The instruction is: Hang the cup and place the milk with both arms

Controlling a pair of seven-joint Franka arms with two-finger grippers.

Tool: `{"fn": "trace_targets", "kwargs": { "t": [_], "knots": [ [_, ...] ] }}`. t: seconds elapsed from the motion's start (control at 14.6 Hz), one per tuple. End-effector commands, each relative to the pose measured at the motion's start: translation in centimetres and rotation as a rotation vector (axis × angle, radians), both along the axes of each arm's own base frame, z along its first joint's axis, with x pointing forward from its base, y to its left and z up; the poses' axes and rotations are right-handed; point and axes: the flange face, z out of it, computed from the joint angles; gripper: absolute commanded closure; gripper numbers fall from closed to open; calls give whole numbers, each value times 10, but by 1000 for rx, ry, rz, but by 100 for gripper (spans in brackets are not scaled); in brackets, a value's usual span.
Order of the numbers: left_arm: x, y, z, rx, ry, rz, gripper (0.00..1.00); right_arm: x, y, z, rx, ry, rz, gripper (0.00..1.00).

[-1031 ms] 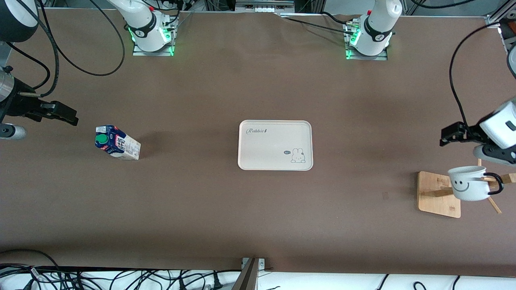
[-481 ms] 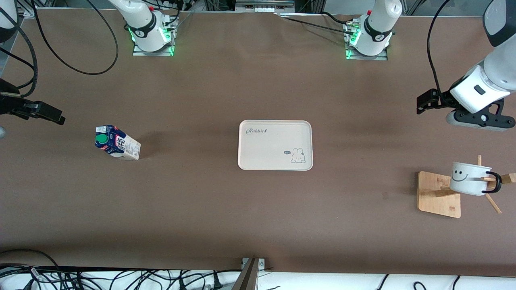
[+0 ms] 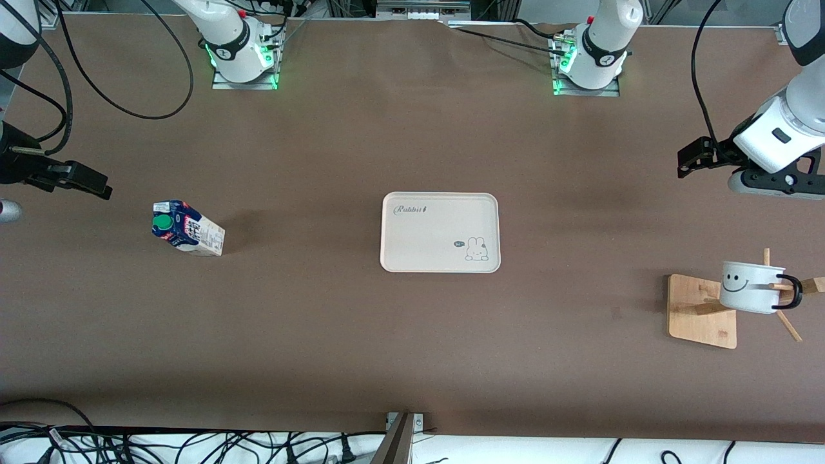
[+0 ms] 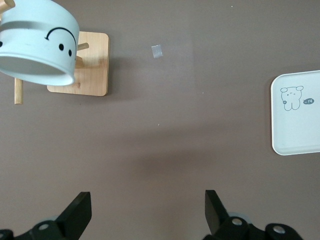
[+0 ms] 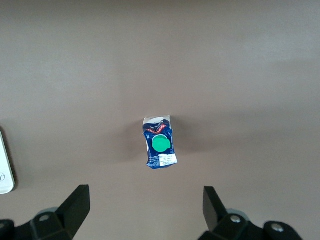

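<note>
The white cup (image 3: 751, 295) with its smiley face hangs by its black handle on a peg of the wooden rack (image 3: 699, 312) at the left arm's end of the table. It also shows in the left wrist view (image 4: 37, 47). My left gripper (image 3: 693, 158) is open and empty over bare table, apart from the cup and rack; its jaws stand wide in the left wrist view (image 4: 148, 212). The milk (image 3: 187, 229) stands upright at the right arm's end, green cap up (image 5: 160, 142). My right gripper (image 3: 90, 182) is open and empty over bare table beside the milk (image 5: 145, 210).
A cream tray (image 3: 440, 258) with a rabbit drawing lies in the middle of the table; its edge shows in both wrist views (image 4: 280, 125) (image 5: 5, 172). A small grey mark (image 3: 615, 313) is on the table near the rack. Cables run along the table's near edge.
My left gripper has drawn up and away from the cup, which stays hanging on the peg and has swung slightly. My right gripper has shifted a little beside the milk.
</note>
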Motion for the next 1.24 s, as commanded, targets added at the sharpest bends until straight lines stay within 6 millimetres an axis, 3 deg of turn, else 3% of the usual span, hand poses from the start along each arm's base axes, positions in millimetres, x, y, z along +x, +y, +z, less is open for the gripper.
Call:
{"fn": "trace_targets", "kwargs": {
  "t": [0.0,0.41,1.17],
  "knots": [
    [-6,-3,11,1,-30,36,0,-8,-2,3,-9,4,18,0],
    [-1,-4,21,-1,-58,44,0,-8,-5,2,-10,11,131,0],
    [13,-3,22,6,-46,45,0,-7,-17,1,-6,13,113,0]
  ]
}}
